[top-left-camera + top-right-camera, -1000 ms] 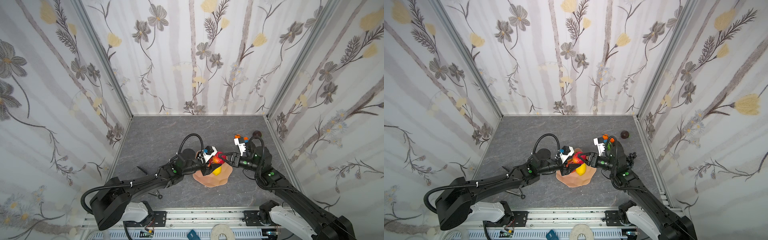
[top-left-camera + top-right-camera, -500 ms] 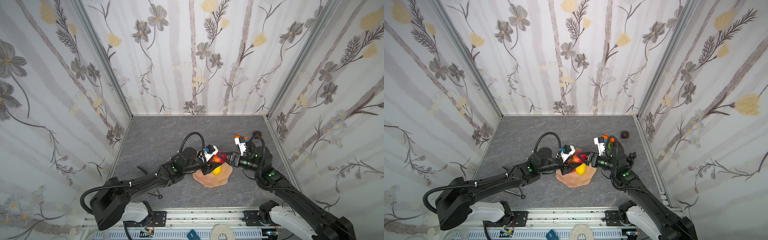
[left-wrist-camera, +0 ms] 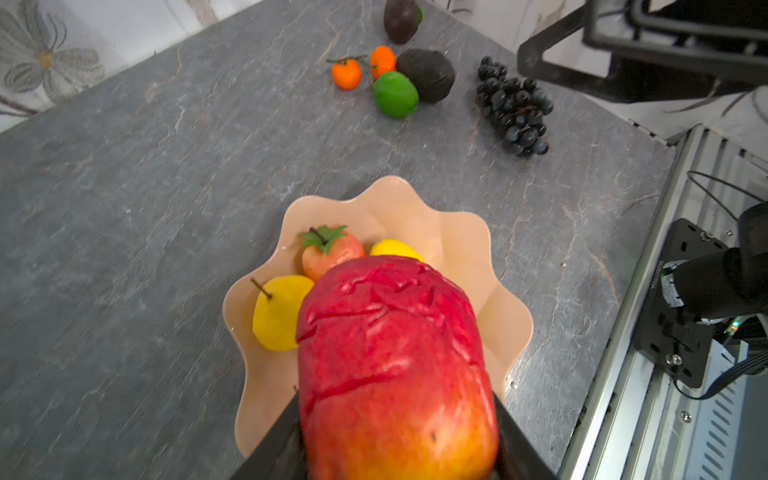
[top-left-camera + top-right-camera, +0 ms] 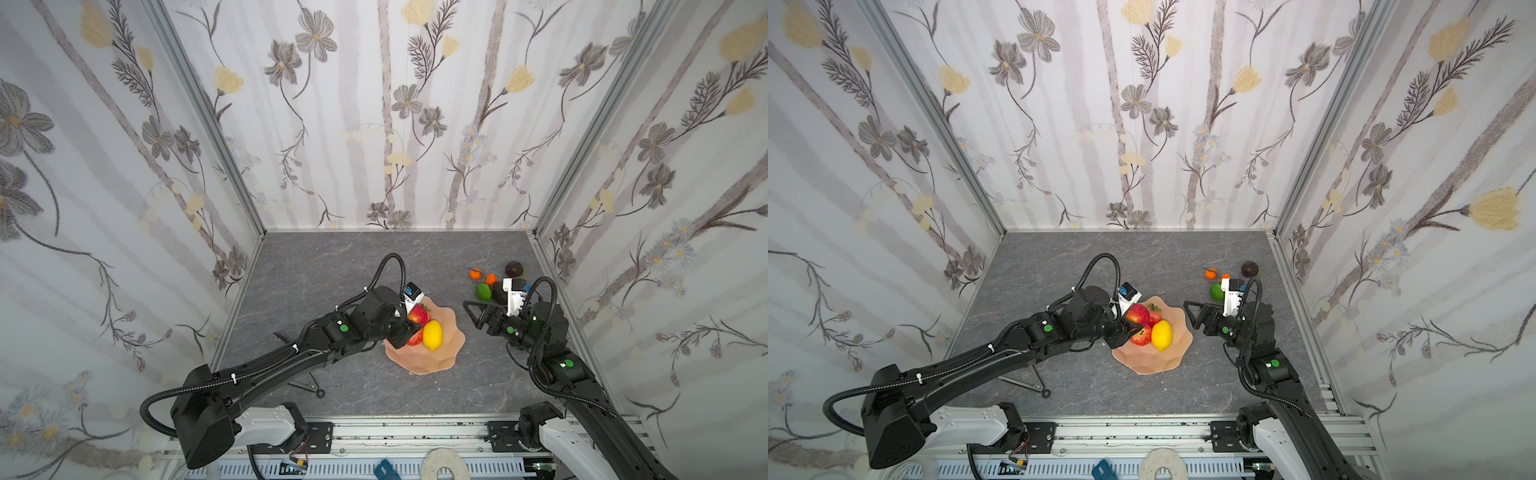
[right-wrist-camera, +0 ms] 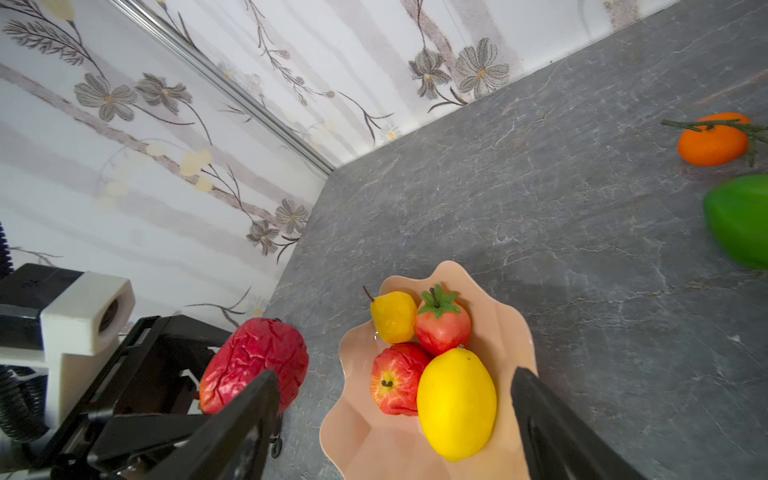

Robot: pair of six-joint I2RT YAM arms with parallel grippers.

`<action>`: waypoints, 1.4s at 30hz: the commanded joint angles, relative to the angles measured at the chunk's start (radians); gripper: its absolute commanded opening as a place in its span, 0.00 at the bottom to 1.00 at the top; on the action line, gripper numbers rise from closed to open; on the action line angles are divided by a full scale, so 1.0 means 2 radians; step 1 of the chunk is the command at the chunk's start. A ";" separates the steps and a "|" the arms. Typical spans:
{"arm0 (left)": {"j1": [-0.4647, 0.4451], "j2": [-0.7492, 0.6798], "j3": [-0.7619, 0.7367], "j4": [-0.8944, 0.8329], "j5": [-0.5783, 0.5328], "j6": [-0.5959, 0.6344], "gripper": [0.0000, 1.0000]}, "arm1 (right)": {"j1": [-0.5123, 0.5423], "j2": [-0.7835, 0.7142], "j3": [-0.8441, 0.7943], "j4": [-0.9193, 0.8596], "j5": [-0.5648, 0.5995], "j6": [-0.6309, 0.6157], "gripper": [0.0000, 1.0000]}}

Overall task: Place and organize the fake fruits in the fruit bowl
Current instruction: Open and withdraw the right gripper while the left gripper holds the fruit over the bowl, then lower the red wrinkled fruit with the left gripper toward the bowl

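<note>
Four fake fruits lie in the peach fruit bowl [image 4: 424,362]: lemon [image 4: 432,335], small red apple [image 5: 395,380], strawberry [image 5: 442,326] and pear [image 5: 392,316]. White lettering runs along the right arm's base mount [image 3: 681,328], too small to read.

The left gripper [image 4: 1130,322] is clamped on a wrinkled red apple [image 3: 386,353], raised at the bowl's left rim. Whether it hangs over the rim or just outside it cannot be told. That apple fills the left wrist view, covering the near part of the bowl and most of the lemon. In both top views the apple and the gripper hide the pear.

The right gripper [image 4: 471,316] hovers near the bowl's right rim, jaws spread wide with nothing between them.

Far right on the grey table [image 4: 332,270] sit two oranges [image 3: 346,74], a lime [image 3: 395,94], two avocados [image 3: 426,75] and a grape bunch [image 3: 513,110]. The right arm hides the grapes in both top views, and the lime is blurred and cut off in the right wrist view.
</note>
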 commanded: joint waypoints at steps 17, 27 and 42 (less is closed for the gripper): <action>0.034 0.121 0.126 -0.260 0.021 0.041 0.46 | -0.008 -0.029 -0.040 -0.001 0.012 -0.028 0.87; 0.052 0.167 0.129 -0.252 0.025 0.083 0.47 | -0.016 -0.031 -0.043 -0.009 0.003 -0.039 0.87; 0.052 0.196 0.132 -0.250 0.010 0.135 0.51 | -0.041 -0.029 -0.045 -0.009 -0.028 -0.047 0.87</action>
